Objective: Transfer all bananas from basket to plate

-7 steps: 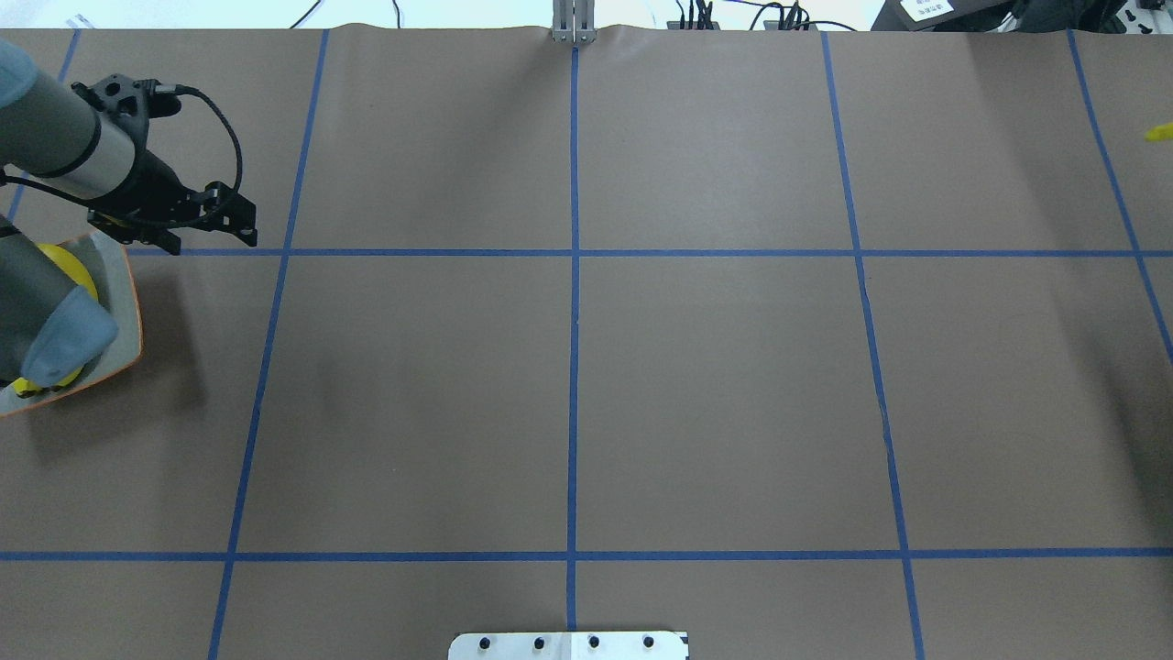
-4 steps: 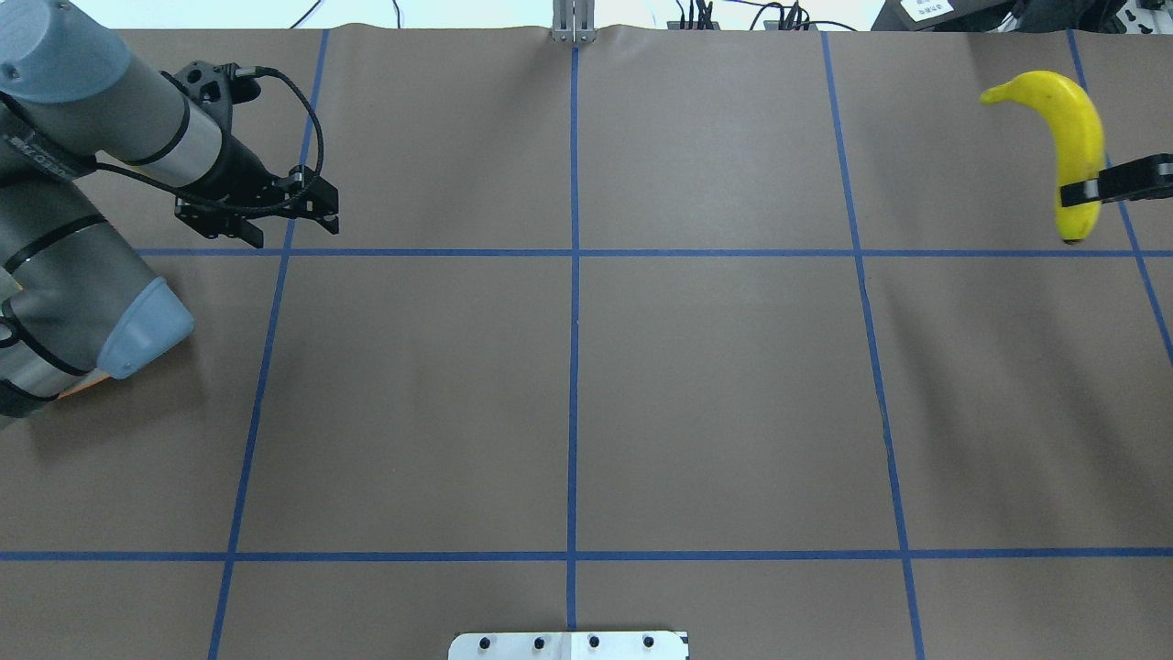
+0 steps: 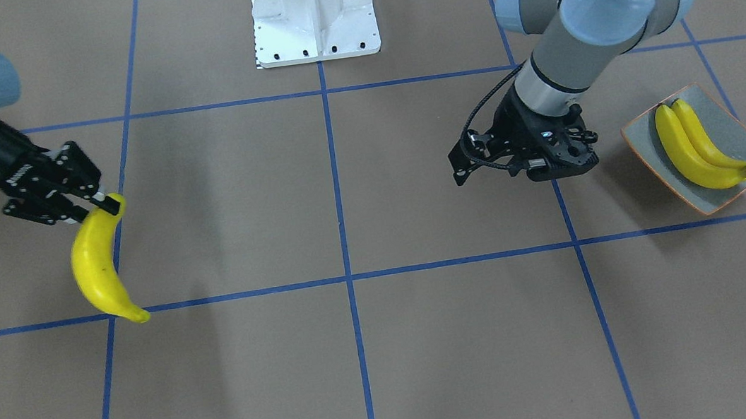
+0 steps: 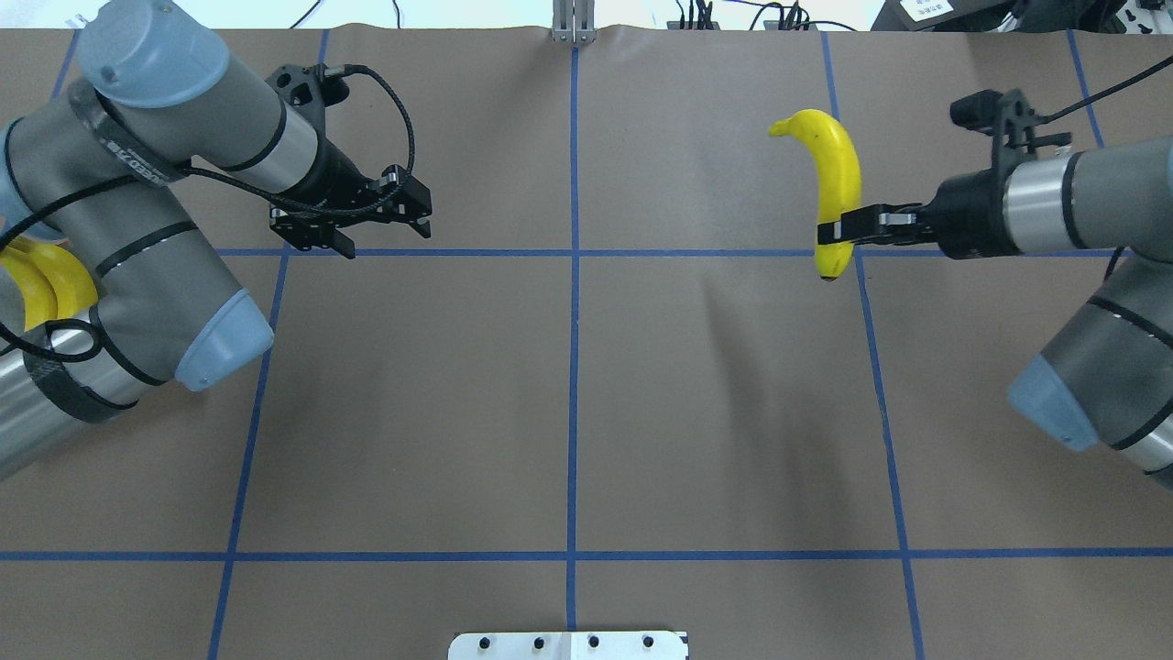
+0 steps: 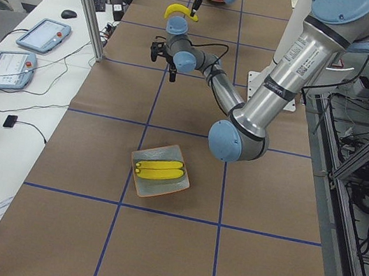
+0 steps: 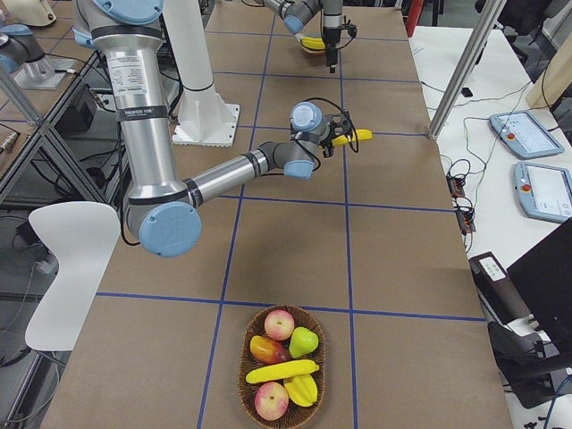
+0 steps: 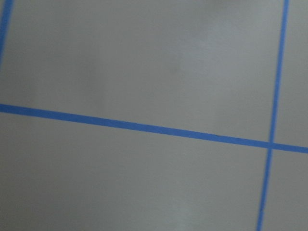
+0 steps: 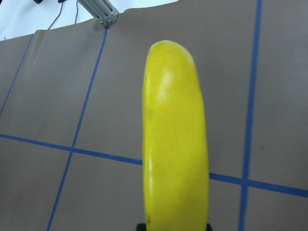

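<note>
My right gripper (image 4: 829,234) is shut on one end of a glossy yellow banana (image 4: 838,179), held in the air right of the table's middle. The front-facing view shows that banana (image 3: 99,268) hanging from the same gripper (image 3: 103,205), and it (image 8: 175,144) fills the right wrist view. My left gripper (image 4: 385,234) hovers open and empty at the left. The grey-green plate (image 3: 725,120) behind it holds two bananas (image 3: 693,152). The basket (image 6: 242,366) at the table's far right end holds one more banana (image 6: 281,372) among other fruit.
Apples and a yellow fruit (image 6: 304,390) share the basket. The white robot base (image 3: 313,10) stands at the table's near edge. Blue tape lines (image 7: 144,128) cross the brown table cover. A side table with tablets (image 5: 42,34) stands along the table's far edge.
My right gripper has carried the banana leftward, toward the table's middle. My left arm has swung right, away from the plate, with its gripper still open.
</note>
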Tool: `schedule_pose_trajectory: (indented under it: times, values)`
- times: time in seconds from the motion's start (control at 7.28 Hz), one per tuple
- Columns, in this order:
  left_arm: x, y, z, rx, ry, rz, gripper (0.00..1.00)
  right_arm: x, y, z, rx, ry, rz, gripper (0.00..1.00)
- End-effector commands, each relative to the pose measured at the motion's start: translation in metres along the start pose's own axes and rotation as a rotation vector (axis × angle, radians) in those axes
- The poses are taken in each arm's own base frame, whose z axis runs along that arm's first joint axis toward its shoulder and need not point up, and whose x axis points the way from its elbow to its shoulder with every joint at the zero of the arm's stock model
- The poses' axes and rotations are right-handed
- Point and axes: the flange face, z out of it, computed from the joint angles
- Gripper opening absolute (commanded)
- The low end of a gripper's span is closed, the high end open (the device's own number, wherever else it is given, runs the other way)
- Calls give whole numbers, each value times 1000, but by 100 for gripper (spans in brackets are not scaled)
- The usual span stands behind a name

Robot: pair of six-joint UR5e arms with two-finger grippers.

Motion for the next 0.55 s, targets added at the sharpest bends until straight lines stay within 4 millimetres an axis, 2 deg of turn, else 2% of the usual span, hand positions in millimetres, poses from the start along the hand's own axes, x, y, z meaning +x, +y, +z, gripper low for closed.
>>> schedule_pose_trajectory:
  times: [0.0,0.27,0.41]
  values:
    - [25,11,10,1,106,-35,100,-55,17,34,-32,-80,79,0]
    - [29,13,7,12,170,-24,100,-91,32,54,-71,-139,159,0]
    - [35,15,2,16,205,-25,100,-97,36,59,-72,-145,167,0]
